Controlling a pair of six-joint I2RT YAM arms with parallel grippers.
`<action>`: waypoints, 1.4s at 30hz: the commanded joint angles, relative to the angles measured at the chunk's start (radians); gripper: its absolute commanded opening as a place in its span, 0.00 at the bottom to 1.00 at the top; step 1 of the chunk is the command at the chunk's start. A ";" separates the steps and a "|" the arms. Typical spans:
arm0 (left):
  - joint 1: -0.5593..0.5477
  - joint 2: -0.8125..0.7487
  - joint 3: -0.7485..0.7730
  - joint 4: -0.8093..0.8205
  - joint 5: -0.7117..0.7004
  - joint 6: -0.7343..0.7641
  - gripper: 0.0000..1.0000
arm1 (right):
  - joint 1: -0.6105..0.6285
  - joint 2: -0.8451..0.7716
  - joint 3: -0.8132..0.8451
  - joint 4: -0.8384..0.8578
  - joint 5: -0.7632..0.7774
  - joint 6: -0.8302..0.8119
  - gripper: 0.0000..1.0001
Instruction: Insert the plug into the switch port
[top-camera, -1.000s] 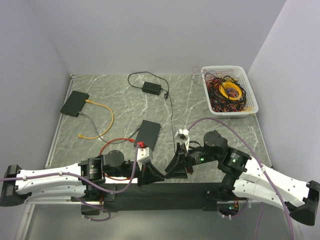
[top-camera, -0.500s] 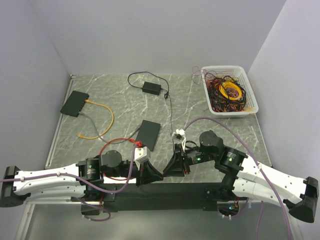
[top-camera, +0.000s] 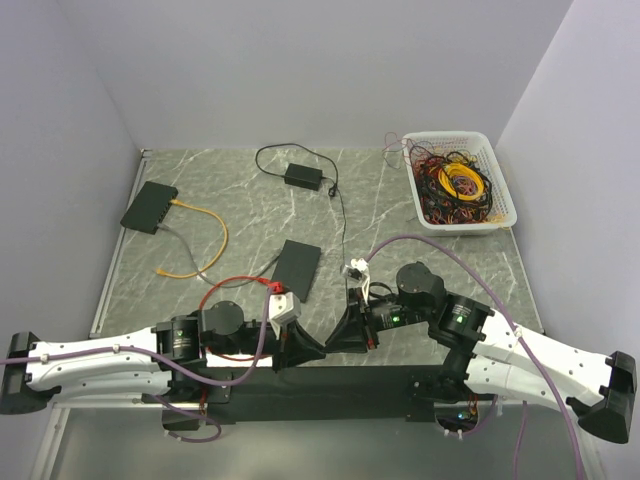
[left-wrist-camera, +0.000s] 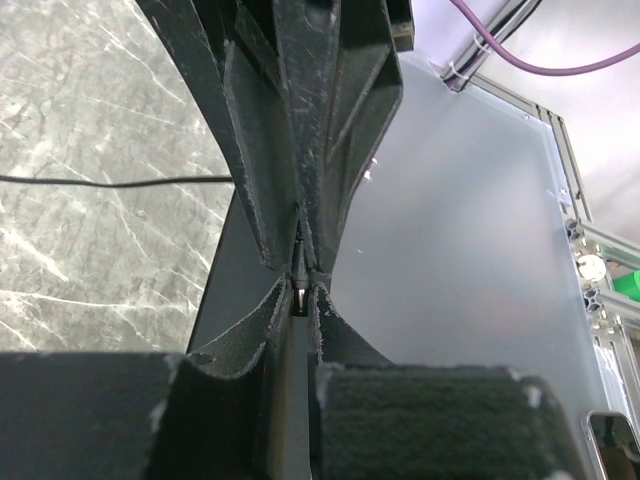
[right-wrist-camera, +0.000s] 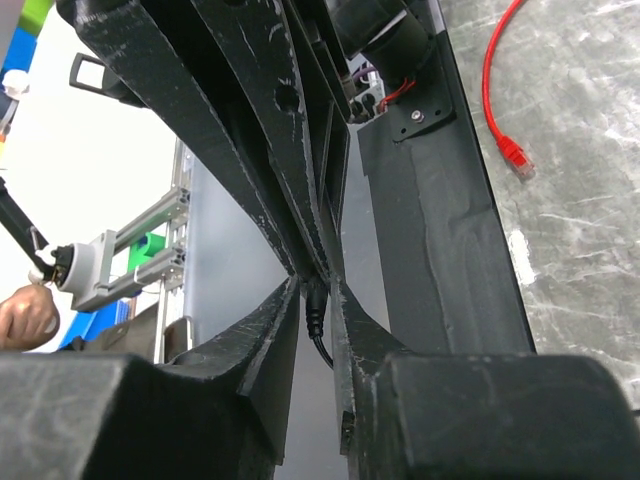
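A small black barrel plug (right-wrist-camera: 317, 312) with a thin black cable is pinched between my right gripper's (right-wrist-camera: 318, 290) fingertips. My left gripper (left-wrist-camera: 300, 290) meets it tip to tip, closed to a narrow slit around the plug's metal tip (left-wrist-camera: 300, 297). In the top view the two grippers (top-camera: 310, 350) (top-camera: 345, 338) touch noses at the table's near edge. A black switch box (top-camera: 298, 266) lies flat just beyond them. A second black switch (top-camera: 148, 207) lies at the far left with a yellow cable (top-camera: 218, 235) plugged in.
A black power adapter (top-camera: 303, 175) lies at the back, its cable running down the table towards my right gripper. A red cable (top-camera: 238, 282) lies by the left arm, its plug showing in the right wrist view (right-wrist-camera: 513, 155). A white basket (top-camera: 455, 136) of tangled cables stands back right.
My right gripper has shifted slightly left and my left gripper slightly left too, so the two stay pressed nose to nose around the plug.
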 joint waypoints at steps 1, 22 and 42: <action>0.001 -0.022 0.011 0.023 -0.036 -0.008 0.01 | 0.016 -0.004 0.012 0.012 0.004 -0.002 0.28; 0.001 -0.051 0.006 -0.025 -0.214 -0.042 0.80 | 0.014 -0.007 0.005 -0.040 0.222 0.018 0.00; 0.548 0.079 -0.037 0.009 -0.382 -0.185 0.99 | -0.383 0.552 -0.113 0.438 0.337 0.239 0.00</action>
